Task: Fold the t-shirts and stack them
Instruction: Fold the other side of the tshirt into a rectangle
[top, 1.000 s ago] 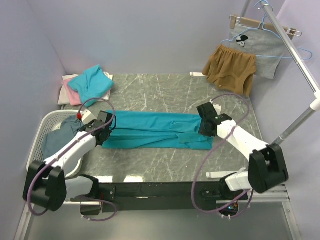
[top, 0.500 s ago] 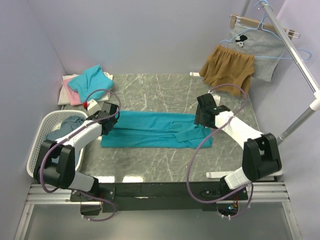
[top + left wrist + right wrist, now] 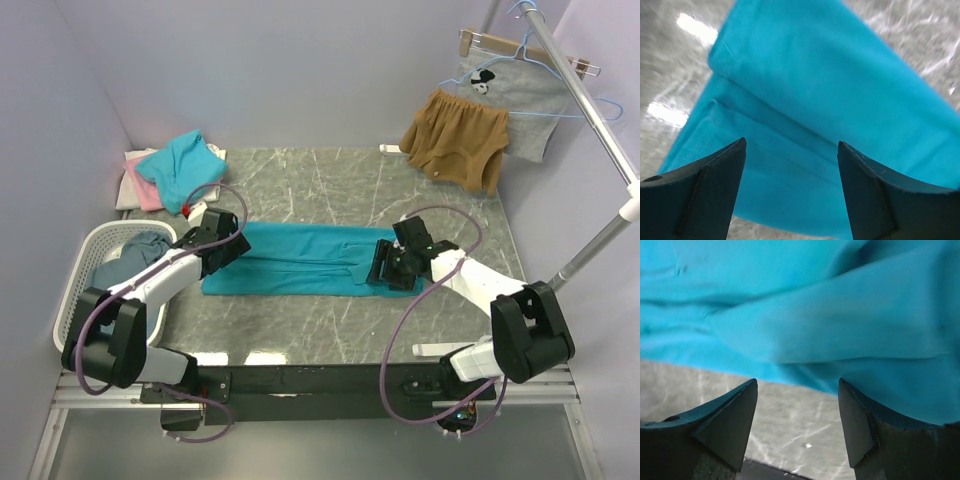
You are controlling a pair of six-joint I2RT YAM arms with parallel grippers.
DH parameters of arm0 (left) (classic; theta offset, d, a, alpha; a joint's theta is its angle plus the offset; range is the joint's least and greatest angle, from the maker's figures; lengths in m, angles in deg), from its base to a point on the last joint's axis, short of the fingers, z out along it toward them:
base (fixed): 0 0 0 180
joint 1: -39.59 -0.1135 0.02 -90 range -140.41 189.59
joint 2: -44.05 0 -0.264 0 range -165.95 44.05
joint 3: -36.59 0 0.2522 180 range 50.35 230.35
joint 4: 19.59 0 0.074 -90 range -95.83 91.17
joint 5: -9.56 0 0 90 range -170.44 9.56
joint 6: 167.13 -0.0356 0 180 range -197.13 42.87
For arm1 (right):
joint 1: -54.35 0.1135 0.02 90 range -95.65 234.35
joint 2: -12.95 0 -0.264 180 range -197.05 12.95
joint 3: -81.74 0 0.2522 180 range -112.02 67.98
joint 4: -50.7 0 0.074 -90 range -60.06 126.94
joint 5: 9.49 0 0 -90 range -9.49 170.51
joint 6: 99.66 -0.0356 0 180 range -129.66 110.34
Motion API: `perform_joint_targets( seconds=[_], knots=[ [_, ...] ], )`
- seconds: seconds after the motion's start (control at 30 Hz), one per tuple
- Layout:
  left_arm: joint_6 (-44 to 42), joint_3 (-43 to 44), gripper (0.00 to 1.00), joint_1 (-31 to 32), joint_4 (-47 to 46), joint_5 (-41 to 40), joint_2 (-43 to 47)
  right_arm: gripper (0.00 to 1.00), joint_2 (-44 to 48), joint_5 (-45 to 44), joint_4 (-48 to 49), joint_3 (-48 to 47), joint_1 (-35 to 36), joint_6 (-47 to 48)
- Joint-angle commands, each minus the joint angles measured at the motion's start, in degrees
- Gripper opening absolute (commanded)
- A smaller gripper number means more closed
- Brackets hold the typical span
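Teal t-shirt [image 3: 300, 258], a folded strip on the table [image 3: 330, 190] with its long axis left–right, spans left gripper [image 3: 230, 250] and right gripper [image 3: 384, 268], each poised over its nearer end, jaws apart and empty.

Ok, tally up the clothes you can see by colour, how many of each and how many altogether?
Teal: 2, the spread teal tee and the piled teal tee
Pink: 1, the pink tee
White: 1, the white tee
Slate-blue: 1, the slate-blue garment in the basket
Tan-brown: 1, the shorts
Grey: 1, the hung grey garment
Total: 7
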Motion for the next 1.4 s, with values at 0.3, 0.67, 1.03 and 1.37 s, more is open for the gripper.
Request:
perform_joint_targets(
  seconds=[0.3, 0.67, 1.03, 1.37],
  knots=[
    [-1.0, 2.1, 0.77, 1.1, -3.0, 3.8, -5.1, 0.71, -5.0, 7.1, 13.0, 2.5, 2.5, -5.6],
    [-1.1, 3.3, 0.77, 1.2, -2.2, 2.4, -7.8, 0.41, -6.4, 4.2, 14.1, 0.1, 2.5, -4.5],
    [-1.9, 4.8, 0.77, 1.2, -2.1, 2.3, -10.4, 0.08, -10.1, -0.6, 10.9, -9.6, 2.5, -0.6],
    [-2.7, 5.7, 0.77, 1.2, -1.7, 3.1, -12.9, 0.47, -25.0, -14.7, 2.3, -28.6, 2.3, 5.8]
  ],
)
